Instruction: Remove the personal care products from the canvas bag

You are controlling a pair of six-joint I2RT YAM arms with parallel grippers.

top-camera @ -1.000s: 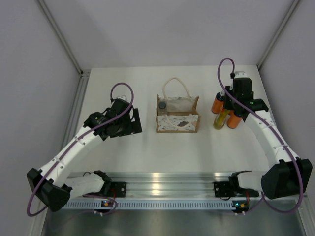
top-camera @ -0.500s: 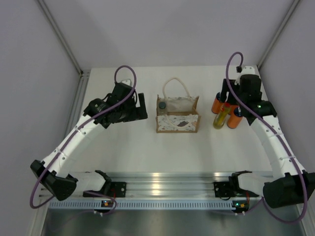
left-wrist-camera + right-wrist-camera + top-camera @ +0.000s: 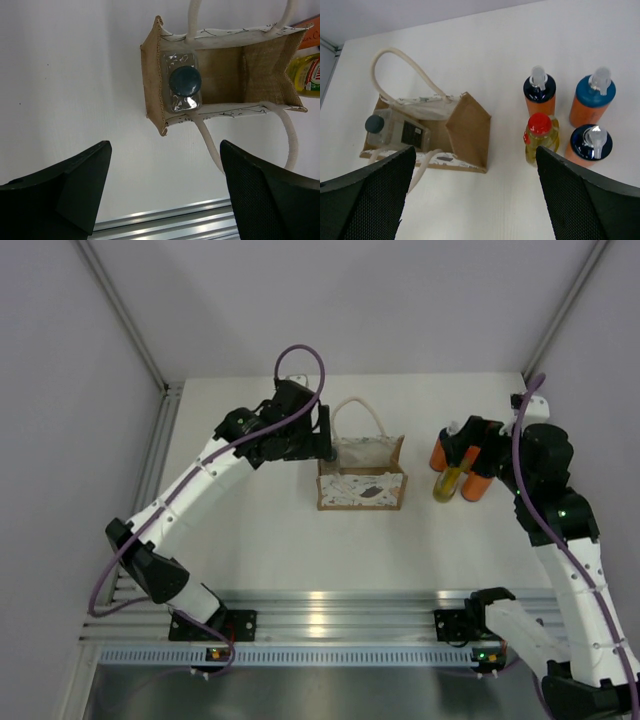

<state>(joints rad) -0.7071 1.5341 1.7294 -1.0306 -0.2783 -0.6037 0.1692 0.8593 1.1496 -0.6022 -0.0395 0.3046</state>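
One cream bottle (image 3: 183, 85), dark grey cap, is yet to be removed from the canvas bag (image 3: 225, 75). It is stood upright at the bag's left end. Three orange bottles (image 3: 592, 100) and a yellow bottle (image 3: 538, 136) are set on the worktop (image 3: 520, 50) beside the bag. The left end effector (image 3: 165, 155), above the bag, is spread wide and empty. The right end effector (image 3: 475, 155) is likewise released.

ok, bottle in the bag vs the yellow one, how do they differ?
The bag bottle sits inside the bag; the yellow bottle stands on the table beside three orange bottles. The bag bottle is pale and squarish with a dark cap; the yellow bottle is slim with a red cap. Both are upright, neither held.
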